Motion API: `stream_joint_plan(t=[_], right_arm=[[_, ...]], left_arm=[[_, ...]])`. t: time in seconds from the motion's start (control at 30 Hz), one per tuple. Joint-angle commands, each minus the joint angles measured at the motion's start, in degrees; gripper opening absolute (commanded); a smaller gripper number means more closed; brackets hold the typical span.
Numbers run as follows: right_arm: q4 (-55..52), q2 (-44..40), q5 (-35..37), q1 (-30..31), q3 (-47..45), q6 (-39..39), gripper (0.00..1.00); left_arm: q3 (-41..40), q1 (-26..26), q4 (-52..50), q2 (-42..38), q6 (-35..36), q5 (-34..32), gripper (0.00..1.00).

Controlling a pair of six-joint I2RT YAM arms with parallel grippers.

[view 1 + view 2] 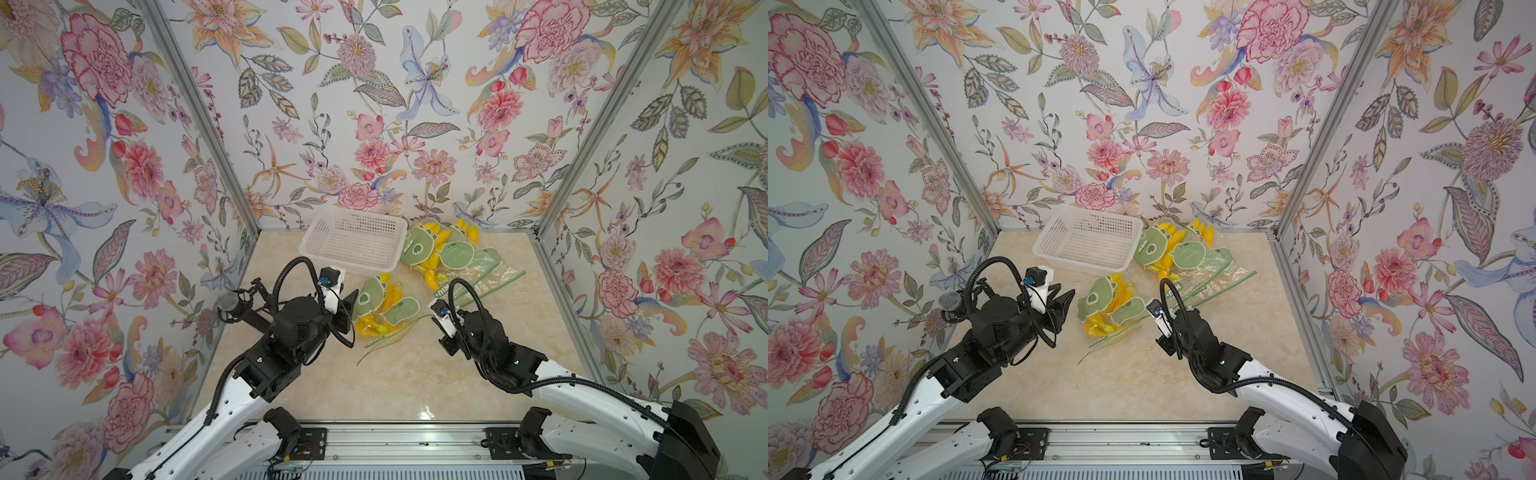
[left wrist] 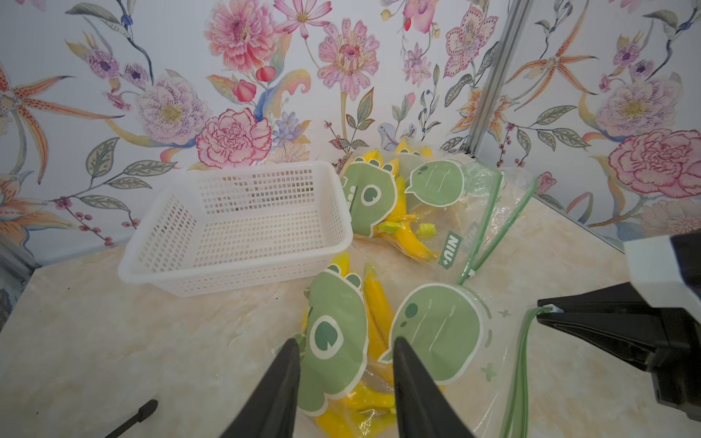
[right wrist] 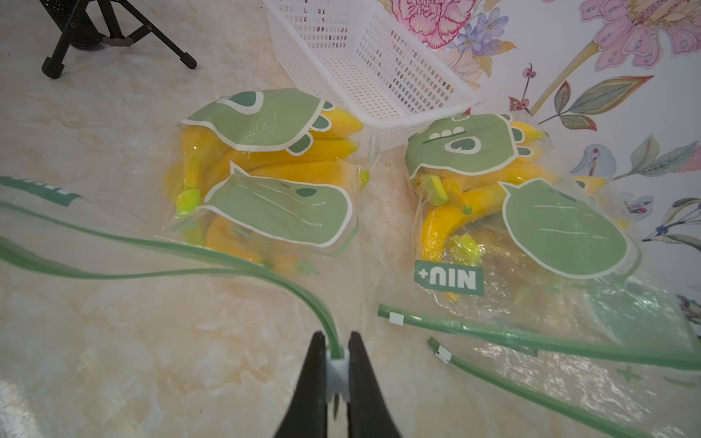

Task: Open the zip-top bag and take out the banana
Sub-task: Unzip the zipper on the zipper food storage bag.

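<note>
The zip-top bag (image 1: 384, 307) (image 1: 1113, 305) lies mid-table, clear with green cartoon prints and yellow banana (image 2: 379, 307) (image 3: 330, 146) inside. My left gripper (image 2: 345, 341) (image 1: 1065, 297) is open, its two fingers spread over the bag's closed end with nothing between them. My right gripper (image 3: 336, 335) (image 2: 544, 313) is shut on the bag's white zip slider (image 3: 337, 369). From the slider the two green zip tracks (image 3: 189, 246) run apart, so the bag's mouth gapes along that stretch.
A white perforated basket (image 1: 309, 243) (image 2: 227, 273) stands at the back. A second banana-filled zip-top bag (image 1: 449, 253) (image 3: 531, 212) lies to its right. A microphone on a small tripod (image 1: 228, 303) sits at the left wall. Floral walls enclose three sides.
</note>
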Motion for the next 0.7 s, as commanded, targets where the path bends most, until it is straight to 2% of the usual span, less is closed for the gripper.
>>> stream_joint_plan(t=[0.0, 0.1, 0.2, 0.27, 0.37, 0.67], right_arm=[[1.08, -0.23, 0.92, -0.33, -1.33, 0.78, 0.0], [2.1, -0.59, -0.17, -0.43, -1.46, 1.25, 0.01], [2.68, -0.53, -0.84, -0.48, -1.46, 1.37, 0.01], [3.18, -0.55, -1.11, -0.45, -1.55, 1.35, 0.01], [3.24, -0.76, -1.31, -0.42, -1.72, 1.44, 0.01], [3.65, -2.2, -1.01, -0.49, -3.39, 2.05, 0.01]], left_arm=[[2.06, -0.5, -5.11, 6.01, 3.11, 8.46, 0.43], [2.03, -5.15, -4.22, 10.81, 3.72, 9.03, 0.45], [2.74, -10.97, -3.79, 16.2, 4.17, 6.22, 0.47], [3.64, -13.02, -4.11, 19.98, 3.94, 4.51, 0.47], [4.14, -13.64, -4.07, 23.41, 3.47, 3.12, 0.45], [3.4, -13.64, -4.97, 26.16, 3.56, 2.32, 0.41]])
